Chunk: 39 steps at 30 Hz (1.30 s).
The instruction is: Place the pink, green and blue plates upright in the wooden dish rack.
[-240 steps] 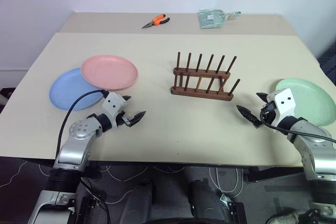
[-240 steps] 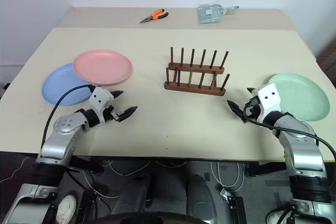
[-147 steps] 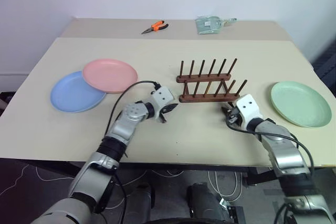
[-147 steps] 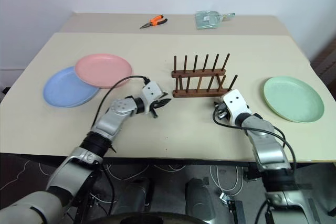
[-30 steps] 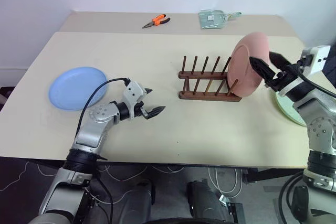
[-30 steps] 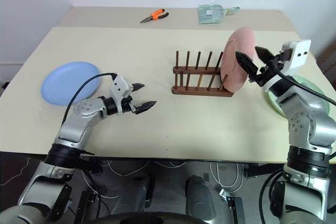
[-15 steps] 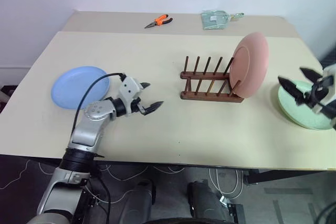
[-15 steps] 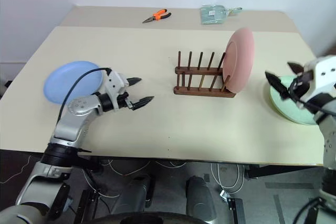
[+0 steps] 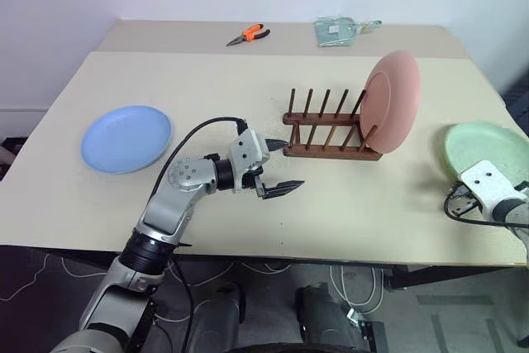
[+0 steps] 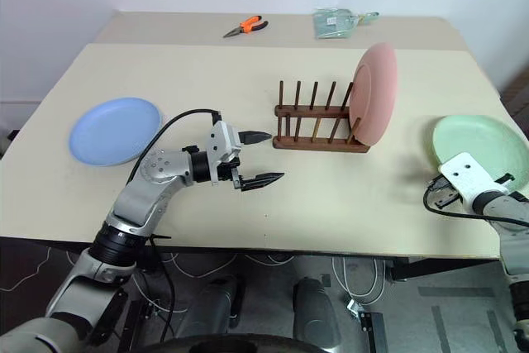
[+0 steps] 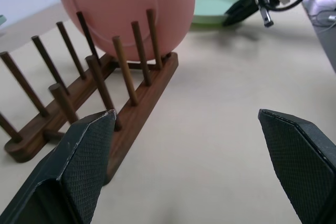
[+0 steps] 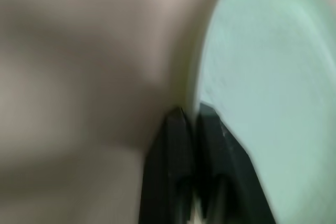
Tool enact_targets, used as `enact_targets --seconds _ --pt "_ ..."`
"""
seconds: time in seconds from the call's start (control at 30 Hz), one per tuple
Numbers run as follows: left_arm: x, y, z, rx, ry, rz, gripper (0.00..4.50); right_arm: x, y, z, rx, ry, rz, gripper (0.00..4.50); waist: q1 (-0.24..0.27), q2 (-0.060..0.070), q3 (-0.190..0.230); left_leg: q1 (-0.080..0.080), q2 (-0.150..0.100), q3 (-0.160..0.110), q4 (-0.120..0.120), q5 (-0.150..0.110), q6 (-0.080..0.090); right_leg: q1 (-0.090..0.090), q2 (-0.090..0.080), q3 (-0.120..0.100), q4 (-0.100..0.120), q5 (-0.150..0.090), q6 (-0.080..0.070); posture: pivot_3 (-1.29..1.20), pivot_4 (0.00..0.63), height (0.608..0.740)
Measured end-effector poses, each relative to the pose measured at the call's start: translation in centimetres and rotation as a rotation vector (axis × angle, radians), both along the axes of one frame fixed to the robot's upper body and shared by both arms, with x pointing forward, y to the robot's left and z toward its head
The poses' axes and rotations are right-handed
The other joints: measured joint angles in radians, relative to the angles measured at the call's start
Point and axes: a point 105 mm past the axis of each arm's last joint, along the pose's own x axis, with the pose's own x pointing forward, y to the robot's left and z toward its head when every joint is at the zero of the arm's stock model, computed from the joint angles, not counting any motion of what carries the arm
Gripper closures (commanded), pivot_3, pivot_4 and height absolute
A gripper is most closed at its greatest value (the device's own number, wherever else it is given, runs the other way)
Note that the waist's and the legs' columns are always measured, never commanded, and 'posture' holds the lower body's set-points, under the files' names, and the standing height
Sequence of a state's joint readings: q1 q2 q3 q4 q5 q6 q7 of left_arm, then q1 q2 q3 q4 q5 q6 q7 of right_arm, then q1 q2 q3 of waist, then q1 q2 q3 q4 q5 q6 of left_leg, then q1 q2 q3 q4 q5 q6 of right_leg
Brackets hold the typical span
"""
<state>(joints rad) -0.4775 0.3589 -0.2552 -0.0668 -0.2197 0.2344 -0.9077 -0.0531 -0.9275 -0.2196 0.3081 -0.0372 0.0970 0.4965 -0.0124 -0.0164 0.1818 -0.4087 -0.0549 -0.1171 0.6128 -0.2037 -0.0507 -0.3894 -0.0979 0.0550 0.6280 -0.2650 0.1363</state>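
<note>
Jaws of left gripper (image 9: 278, 166) spread wide, nothing held, just in front of rack (image 9: 331, 134). Right gripper (image 12: 190, 116) jaws clenched at green plate (image 10: 478, 145) rim, possibly pinching it. Pink plate (image 9: 391, 102) upright in rack's right end. Blue plate (image 9: 126, 138) flat on tabletop (image 9: 347, 204), far left.

Pink plate (image 9: 391, 102) stands upright in wooden dish rack (image 9: 328, 131); blue plate (image 9: 126, 137) and green plate (image 9: 488, 153) lie flat.

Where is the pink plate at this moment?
In the head views the pink plate stands upright at the right end of the wooden dish rack, between the rack's pegs; the green plate lies further right.
</note>
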Motion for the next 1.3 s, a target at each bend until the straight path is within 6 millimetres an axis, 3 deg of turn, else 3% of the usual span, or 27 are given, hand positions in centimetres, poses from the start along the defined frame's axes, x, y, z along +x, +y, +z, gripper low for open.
enact_targets --seconds 0.07,0.13,0.23,0.3,0.33,0.4,0.47,0.6,0.67,0.83,1.23,1.3 --pt "0.3 0.3 -0.1 0.003 -0.009 0.029 0.00 0.6 0.4 1.0 -0.012 -0.054 0.012 4.47 -0.001 0.000 0.000 0.000 0.000 0.000 0.000 0.000 0.000 0.000 0.000 0.000 0.000 0.000 0.000 0.00 0.150 0.740" --pt "1.2 0.8 0.1 -0.008 -0.052 0.091 0.00 1.8 1.0 3.8 -0.034 -0.177 0.026 4.47 -0.007 0.003 0.001 0.000 0.000 0.000 0.000 0.000 0.000 -0.001 0.000 0.000 0.001 0.000 0.000 0.00 0.150 0.740" --pt "4.5 2.9 0.4 -0.001 -0.146 0.305 0.00 3.7 3.0 11.4 0.000 -0.491 0.060 4.47 -0.010 0.005 0.002 0.001 0.001 0.000 0.000 0.000 0.000 -0.002 0.001 0.001 0.002 0.002 0.003 0.00 0.150 0.740" --pt "6.1 4.5 0.5 0.009 -0.179 0.413 0.00 3.7 5.6 17.2 0.069 -0.717 0.138 4.47 -0.005 0.004 0.002 0.000 0.001 -0.001 -0.001 0.000 0.000 -0.001 0.001 0.000 0.001 0.002 0.004 0.00 0.150 0.740" --pt "6.3 4.9 0.5 0.008 -0.192 0.434 0.00 3.5 6.4 18.8 0.107 -0.775 0.165 4.47 -0.004 0.003 0.002 0.000 0.001 -0.002 -0.001 0.000 0.000 -0.001 0.001 -0.001 0.001 0.002 0.004 0.00 0.150 0.740" --pt "7.0 6.3 0.4 -0.006 -0.216 0.499 0.00 2.8 9.2 22.2 0.376 -0.894 0.277 4.47 0.001 0.001 0.003 -0.002 0.000 -0.004 -0.001 -0.001 0.001 -0.001 0.000 -0.002 0.000 0.002 0.004 0.00 0.150 0.740" --pt "7.2 7.1 0.3 -0.018 -0.218 0.519 0.00 2.0 12.0 23.3 0.588 -0.875 0.423 4.47 0.007 0.001 0.003 -0.003 -0.001 -0.007 -0.001 -0.001 0.001 -0.001 0.000 -0.004 0.000 0.002 0.004 0.00 0.150 0.740" --pt "5.6 7.7 -0.7 -0.051 -0.133 0.416 0.00 -0.4 18.2 23.2 1.004 -0.667 0.749 4.47 0.004 0.001 0.003 -0.004 0.000 -0.008 -0.001 -0.001 0.002 -0.002 -0.001 -0.004 0.000 0.001 0.003 0.00 0.150 0.740" --pt "4.9 7.4 -1.1 -0.064 -0.095 0.372 0.00 -0.9 20.0 22.7 1.134 -0.574 0.814 4.47 0.003 0.001 0.003 -0.004 0.000 -0.008 -0.001 -0.001 0.002 -0.001 -0.001 -0.004 0.000 0.001 0.002 0.00 0.150 0.740" --pt "4.3 6.7 -0.2 -0.078 -0.102 0.328 0.00 0.0 22.5 19.4 1.304 -0.382 0.785 4.47 0.001 0.002 0.003 -0.003 0.000 -0.007 0.000 -0.001 0.002 -0.002 -0.001 -0.004 0.000 0.000 0.000 0.00 0.150 0.740" --pt "3.5 6.2 -0.6 -0.077 -0.073 0.306 0.00 2.8 22.2 16.1 1.430 -0.292 0.618 4.47 -0.002 0.002 0.003 -0.003 0.000 -0.005 -0.001 -0.001 0.002 -0.003 0.000 -0.003 0.001 0.002 0.003 0.00 0.150 0.740" --pt "3.4 6.2 -0.6 -0.078 -0.071 0.301 0.00 3.4 21.8 15.5 1.442 -0.289 0.572 3.77 -0.002 0.002 0.003 -0.003 0.000 -0.005 -0.001 -0.001 0.002 -0.003 0.000 -0.003 0.001 0.002 0.003 0.00 0.150 0.740"
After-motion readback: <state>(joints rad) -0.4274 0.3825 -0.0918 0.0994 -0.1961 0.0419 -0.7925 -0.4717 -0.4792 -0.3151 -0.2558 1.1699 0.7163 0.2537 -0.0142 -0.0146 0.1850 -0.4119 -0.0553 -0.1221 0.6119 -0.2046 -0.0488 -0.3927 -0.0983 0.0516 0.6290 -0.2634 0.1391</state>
